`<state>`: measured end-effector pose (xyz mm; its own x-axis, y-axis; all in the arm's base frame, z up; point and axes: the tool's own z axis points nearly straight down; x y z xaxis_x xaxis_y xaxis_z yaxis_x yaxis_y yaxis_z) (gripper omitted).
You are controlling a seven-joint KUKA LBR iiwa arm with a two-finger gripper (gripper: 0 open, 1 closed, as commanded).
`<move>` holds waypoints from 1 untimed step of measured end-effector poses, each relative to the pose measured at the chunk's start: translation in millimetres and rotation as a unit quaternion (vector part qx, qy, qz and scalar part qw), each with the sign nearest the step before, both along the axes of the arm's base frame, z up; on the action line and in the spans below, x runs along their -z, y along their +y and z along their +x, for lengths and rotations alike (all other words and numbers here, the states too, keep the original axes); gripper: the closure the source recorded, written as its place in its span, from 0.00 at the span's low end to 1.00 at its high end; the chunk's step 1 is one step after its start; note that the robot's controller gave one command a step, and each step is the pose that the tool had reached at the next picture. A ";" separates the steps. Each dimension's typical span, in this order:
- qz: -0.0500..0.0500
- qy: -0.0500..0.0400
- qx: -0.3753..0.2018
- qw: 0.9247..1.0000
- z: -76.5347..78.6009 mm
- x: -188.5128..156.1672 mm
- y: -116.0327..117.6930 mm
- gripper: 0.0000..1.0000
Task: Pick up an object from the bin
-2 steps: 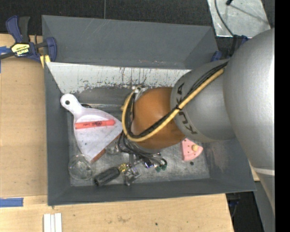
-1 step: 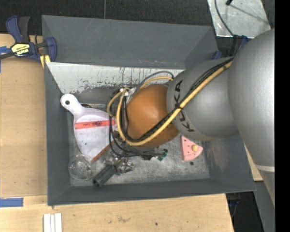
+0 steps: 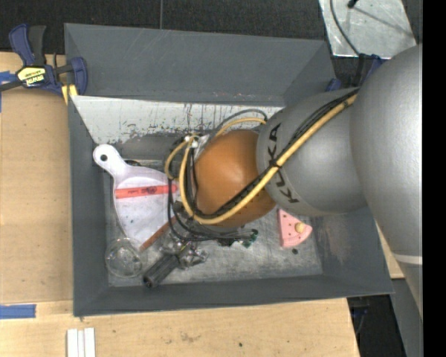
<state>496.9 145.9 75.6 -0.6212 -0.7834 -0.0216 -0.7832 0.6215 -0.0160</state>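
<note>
My gripper [image 3: 187,248] is low in the bin's front middle, under the arm's orange cover. Right by it, toward the front left, lies a black cylindrical handle-like thing [image 3: 157,272], touching or nearly touching the gripper's tip. Further left rests a white scoop [image 3: 136,196] with a red label, its round handle pointing to the back left. A thin reddish-brown stick [image 3: 154,236] pokes out from under the scoop toward the gripper. A clear glass cup [image 3: 123,259] sits in the front left corner.
A pink wedge-shaped piece [image 3: 293,229] lies at the right of the bin floor, and a small green thing [image 3: 249,236] just left of it. The arm and its cover hide the middle of the bin. The bin's walls slope steeply.
</note>
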 end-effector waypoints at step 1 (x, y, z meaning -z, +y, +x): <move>-0.001 0.004 0.000 1.000 -1.0 -3.3 -0.2 1.00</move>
<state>495.9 145.7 78.9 -0.6220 -0.7828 -0.0156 -0.7828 0.6222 -0.0116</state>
